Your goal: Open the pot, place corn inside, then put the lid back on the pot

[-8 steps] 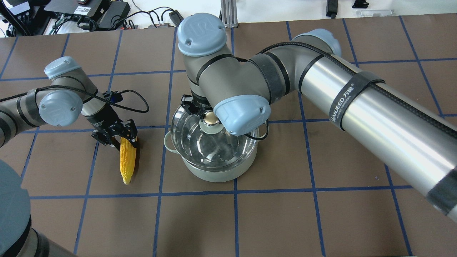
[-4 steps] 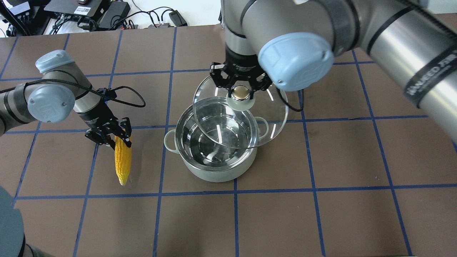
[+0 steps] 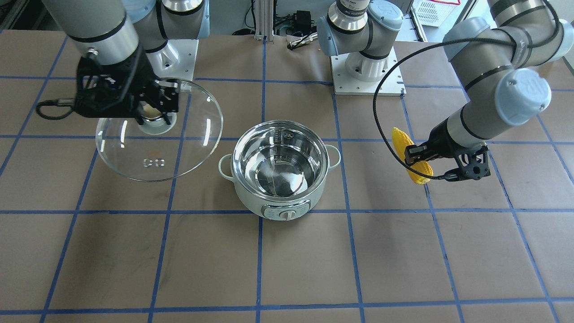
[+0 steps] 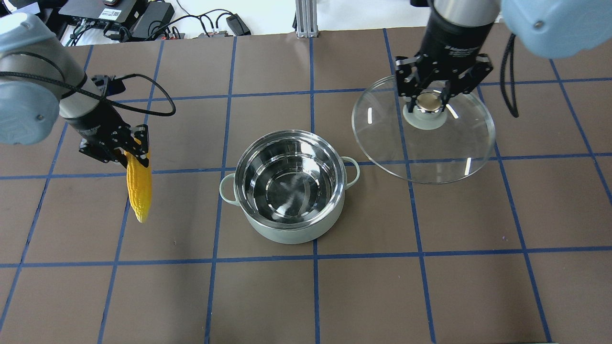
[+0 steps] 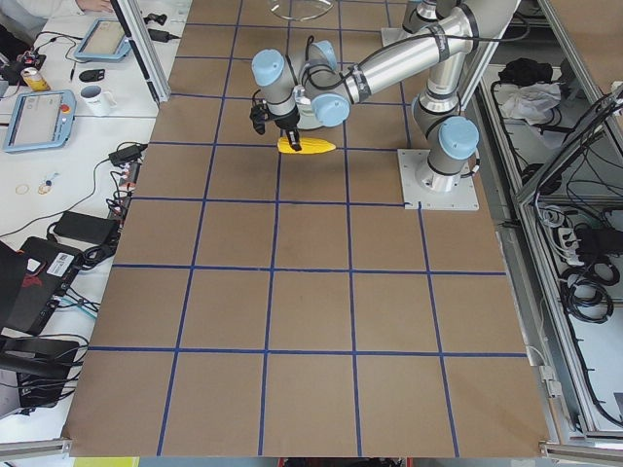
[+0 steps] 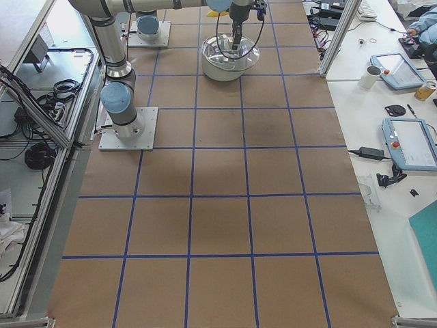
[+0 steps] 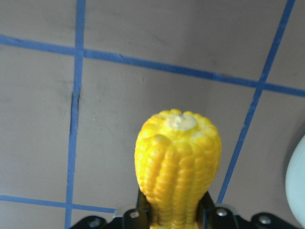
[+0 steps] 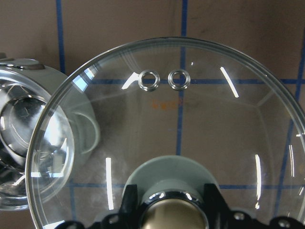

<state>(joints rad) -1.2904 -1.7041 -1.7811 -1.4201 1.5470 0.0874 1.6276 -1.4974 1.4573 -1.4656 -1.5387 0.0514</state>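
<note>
Overhead exterior: we see the pot (image 4: pixel 296 235) standing open | our left gripper (image 4: pixel 135 146) pinches the corn (image 4: pixel 139 191) at its thick end, well left of the pot | our right gripper (image 4: pixel 429 102) pinches the lid (image 4: pixel 430 153) by its middle, off to the pot's right.

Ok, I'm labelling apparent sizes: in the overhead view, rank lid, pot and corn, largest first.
1. lid, though it is held up nearer the camera, so its lead over the pot is unsure.
2. pot.
3. corn, clearly smallest.
</note>
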